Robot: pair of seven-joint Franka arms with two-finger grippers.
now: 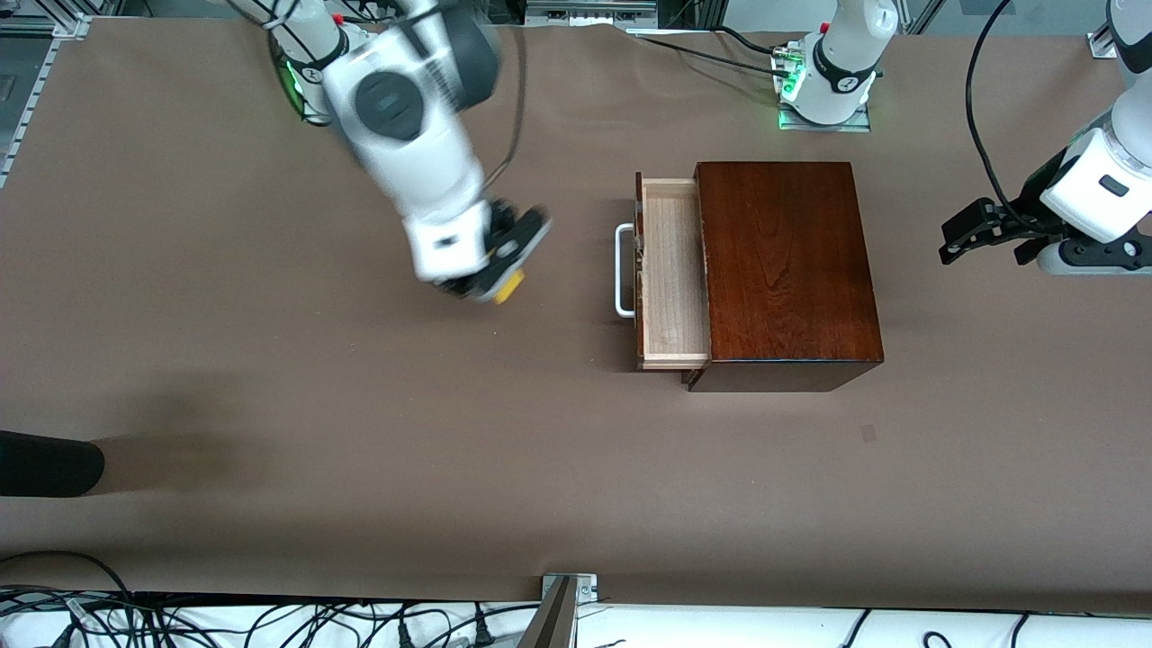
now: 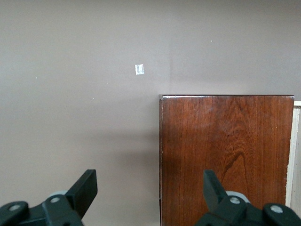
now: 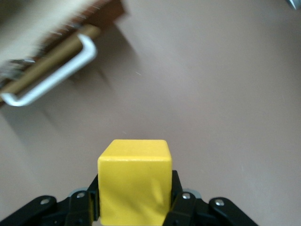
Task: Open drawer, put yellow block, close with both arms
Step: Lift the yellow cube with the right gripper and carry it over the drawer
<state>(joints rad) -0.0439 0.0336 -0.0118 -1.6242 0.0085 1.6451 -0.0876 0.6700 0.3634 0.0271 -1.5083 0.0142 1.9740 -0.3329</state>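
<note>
The mahogany box (image 1: 785,270) stands mid-table with its drawer (image 1: 670,274) pulled open toward the right arm's end; the pale tray is empty and the white handle (image 1: 623,270) faces that end. My right gripper (image 1: 499,274) is shut on the yellow block (image 1: 509,286) and holds it above the bare table, short of the handle. In the right wrist view the yellow block (image 3: 134,181) sits between the fingers, with the handle (image 3: 51,75) ahead. My left gripper (image 1: 976,236) is open and empty above the table beside the box's closed end; the box (image 2: 225,155) shows in its wrist view.
A dark object (image 1: 45,463) lies at the table's edge toward the right arm's end. A small pale mark (image 2: 139,69) is on the table near the box. Cables run along the table's edge nearest the front camera.
</note>
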